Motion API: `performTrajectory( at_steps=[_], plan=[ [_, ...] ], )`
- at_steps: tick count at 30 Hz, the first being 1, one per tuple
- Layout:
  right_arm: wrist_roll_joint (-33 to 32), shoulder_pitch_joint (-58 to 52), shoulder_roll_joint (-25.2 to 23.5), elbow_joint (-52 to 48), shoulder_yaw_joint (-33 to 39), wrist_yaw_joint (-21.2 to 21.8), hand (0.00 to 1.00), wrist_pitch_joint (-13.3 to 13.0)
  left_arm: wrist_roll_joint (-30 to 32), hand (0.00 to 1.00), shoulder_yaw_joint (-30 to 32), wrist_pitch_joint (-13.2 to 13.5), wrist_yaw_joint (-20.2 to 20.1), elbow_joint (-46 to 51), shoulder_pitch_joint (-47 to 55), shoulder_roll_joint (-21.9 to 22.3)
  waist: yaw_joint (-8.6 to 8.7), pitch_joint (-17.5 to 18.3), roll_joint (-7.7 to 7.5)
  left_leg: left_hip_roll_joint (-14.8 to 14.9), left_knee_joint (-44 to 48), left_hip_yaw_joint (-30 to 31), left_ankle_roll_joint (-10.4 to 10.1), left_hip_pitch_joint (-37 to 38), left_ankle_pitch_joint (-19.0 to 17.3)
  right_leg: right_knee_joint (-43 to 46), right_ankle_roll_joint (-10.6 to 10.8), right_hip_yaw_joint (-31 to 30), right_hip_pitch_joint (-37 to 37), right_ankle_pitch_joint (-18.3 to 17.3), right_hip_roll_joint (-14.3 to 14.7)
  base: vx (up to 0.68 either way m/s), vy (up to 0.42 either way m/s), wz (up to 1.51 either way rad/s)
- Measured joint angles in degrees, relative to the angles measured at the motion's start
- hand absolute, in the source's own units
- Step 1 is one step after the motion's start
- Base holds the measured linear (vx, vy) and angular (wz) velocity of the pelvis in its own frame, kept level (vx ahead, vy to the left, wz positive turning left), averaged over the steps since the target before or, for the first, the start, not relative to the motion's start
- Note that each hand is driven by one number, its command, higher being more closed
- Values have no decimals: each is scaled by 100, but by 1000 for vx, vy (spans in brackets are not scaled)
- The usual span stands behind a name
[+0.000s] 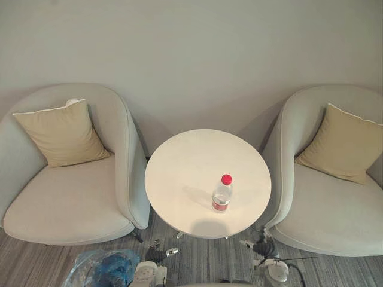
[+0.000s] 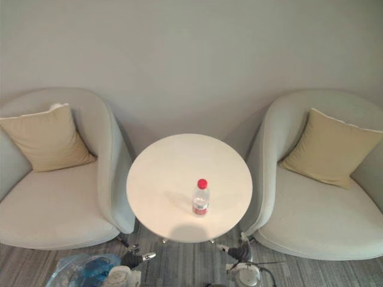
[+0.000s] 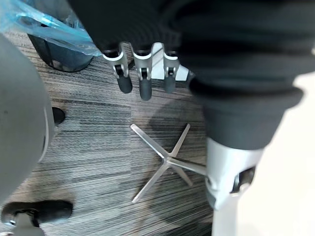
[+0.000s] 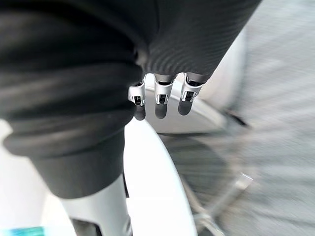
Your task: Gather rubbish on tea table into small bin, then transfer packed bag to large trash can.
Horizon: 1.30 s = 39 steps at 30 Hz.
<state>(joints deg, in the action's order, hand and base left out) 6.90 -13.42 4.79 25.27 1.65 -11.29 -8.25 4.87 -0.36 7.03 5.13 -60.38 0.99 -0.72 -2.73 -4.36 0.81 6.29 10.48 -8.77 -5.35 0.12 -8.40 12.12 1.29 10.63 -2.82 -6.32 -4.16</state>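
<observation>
Here the bottle [image 1: 221, 194] stands upright on the round surface [image 1: 179, 173], well apart from the left hand [image 3: 143, 83] and right hand [image 4: 160, 104], whose fingers hang relaxed and empty below its edge.

We see a round white table [image 1: 179, 170] standing on a grey striped carpet [image 1: 203, 257], between a left armchair [image 1: 66, 209] and a right armchair [image 1: 335, 212] that rest on the same floor. One bottle [image 1: 221, 194] with a red cap stands upright on the tabletop, toward its near right part. Under the top, the table's metal star base [image 3: 167, 161] sits on the carpet. A bin [image 1: 108, 268] lined with a blue bag stands on the floor by the left armchair's front.
</observation>
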Motion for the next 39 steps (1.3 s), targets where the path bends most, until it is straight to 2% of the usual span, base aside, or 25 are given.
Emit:
performTrajectory(
  at_steps=[5,10,15,17,26,39],
  plan=[
    [462,-236,76,-931,-17,39,0,-149,190,0,-355,16,-35,-103,-6,-134,1,45,9,-3,-132,147,0,33,12,-128,-31,-176,-32,117,122,28,-13,-16],
    [678,-238,319,-1028,-248,238,0,-275,298,0,-803,112,-82,-223,-35,-255,37,57,31,-28,-240,321,5,111,18,-291,-39,-215,50,174,169,41,1,-7],
    [843,-33,425,-1108,-583,338,0,-471,323,0,-1030,149,-116,-268,-62,-319,46,54,39,-30,-302,481,17,110,27,-456,-53,-209,101,247,208,14,0,0],
    [855,40,443,-1106,-694,352,0,-475,356,0,-1047,149,-154,-337,-98,-319,46,54,39,-33,-343,496,23,134,45,-479,-55,-198,121,248,210,13,-3,4],
    [651,435,467,-911,-1099,349,0,-475,348,0,-1091,148,-168,-439,-155,-324,52,14,87,-49,-445,792,42,180,70,-784,-59,-30,357,326,235,16,-7,10],
    [152,1049,420,-126,-1105,190,0,-429,118,0,-1001,149,-170,-412,-202,-438,26,-194,67,-84,-421,1225,4,-19,101,-958,-58,341,476,328,226,12,-1,16]
  ],
)
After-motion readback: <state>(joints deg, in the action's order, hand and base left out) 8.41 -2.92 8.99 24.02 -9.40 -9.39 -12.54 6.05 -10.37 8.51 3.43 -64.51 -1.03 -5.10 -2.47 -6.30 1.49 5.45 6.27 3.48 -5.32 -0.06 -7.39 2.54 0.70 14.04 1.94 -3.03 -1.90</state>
